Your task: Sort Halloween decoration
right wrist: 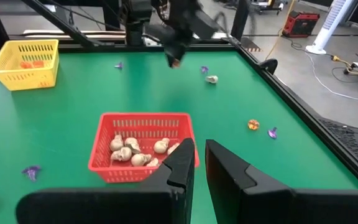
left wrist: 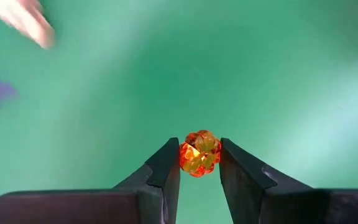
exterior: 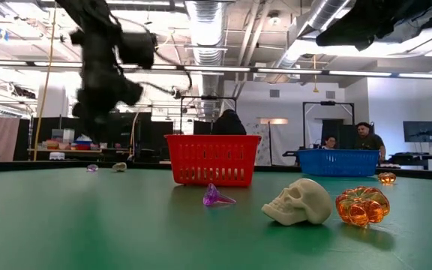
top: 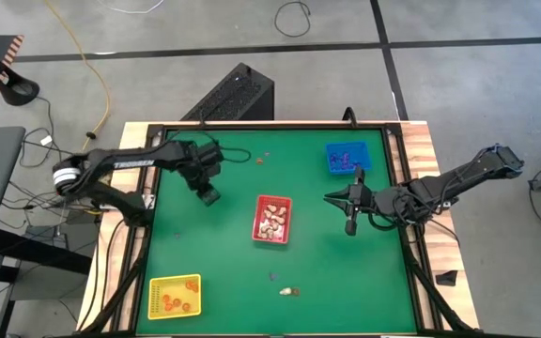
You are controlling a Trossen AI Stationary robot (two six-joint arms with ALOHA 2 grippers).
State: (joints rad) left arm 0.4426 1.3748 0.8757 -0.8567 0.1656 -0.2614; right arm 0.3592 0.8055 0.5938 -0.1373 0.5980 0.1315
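Left gripper [left wrist: 199, 163] holding an orange pumpkin trinket [left wrist: 199, 153] above the green counter [left wrist: 278, 74].

The pumpkin sits clamped between both left fingers [left wrist: 166, 168], clear of the counter. Right gripper [right wrist: 199, 163]: fingers narrow, nothing between them, raised just beside the red tray [right wrist: 143, 147] of cream skulls [right wrist: 124, 149]. Farther out: yellow tray [top: 175, 297] with orange pieces, blue tray [top: 347, 158] with purple ones; loose skull [exterior: 299, 201], pumpkin [exterior: 362, 205] and purple trinket [exterior: 216, 197] on the counter.
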